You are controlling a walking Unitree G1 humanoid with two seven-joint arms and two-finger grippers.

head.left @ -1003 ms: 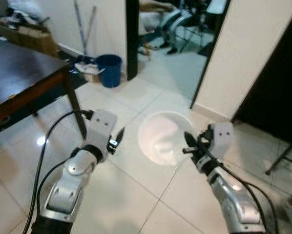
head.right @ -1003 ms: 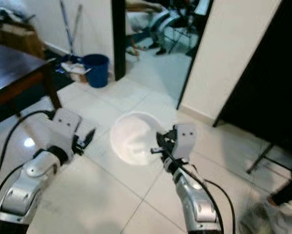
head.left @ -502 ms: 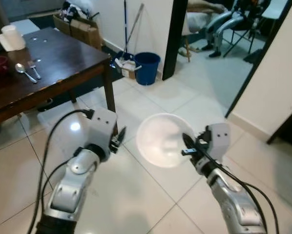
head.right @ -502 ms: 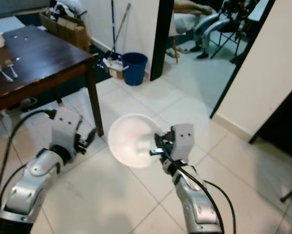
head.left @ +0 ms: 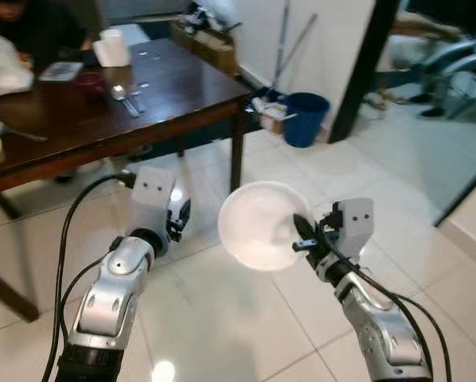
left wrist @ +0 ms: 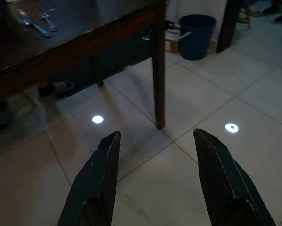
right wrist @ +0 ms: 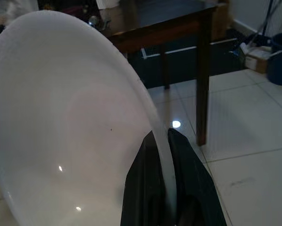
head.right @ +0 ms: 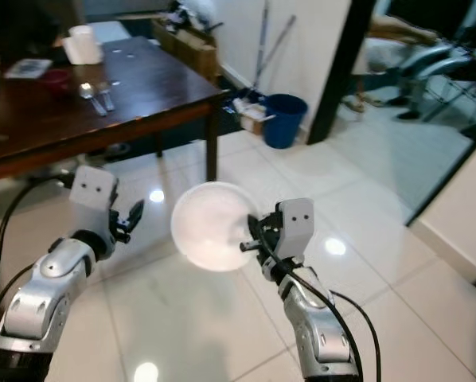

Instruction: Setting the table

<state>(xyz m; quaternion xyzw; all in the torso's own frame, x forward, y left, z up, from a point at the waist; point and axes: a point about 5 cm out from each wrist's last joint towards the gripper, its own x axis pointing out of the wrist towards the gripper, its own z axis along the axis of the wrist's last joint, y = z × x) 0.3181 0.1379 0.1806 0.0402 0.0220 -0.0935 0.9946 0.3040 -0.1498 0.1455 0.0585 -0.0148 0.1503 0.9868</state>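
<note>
A white bowl (head.left: 258, 225) hangs in the air above the tiled floor, held by its rim. My right gripper (head.left: 297, 239) is shut on that rim, and the right wrist view shows the two black fingers (right wrist: 188, 181) pinching the bowl (right wrist: 70, 117). My left gripper (head.left: 181, 220) is held out to the left of the bowl, apart from it. Its fingers (left wrist: 96, 181) stand open with nothing between them. The dark wooden table (head.left: 174, 83) stands ahead on the left. On it lie a spoon and fork (head.left: 126, 97), a dark red cup (head.left: 89, 82) and a white roll (head.left: 113, 48).
A table leg (head.left: 237, 155) stands just beyond the left gripper. A blue bucket (head.left: 306, 119) and cardboard boxes (head.left: 210, 48) sit by the far wall, near a dark door frame (head.left: 359, 68). A person sits at the table's far left (head.left: 19, 24).
The camera has swung left, so the table now fills the upper left and lies closer. Both grippers keep their pose, and the right still holds the bowl.
</note>
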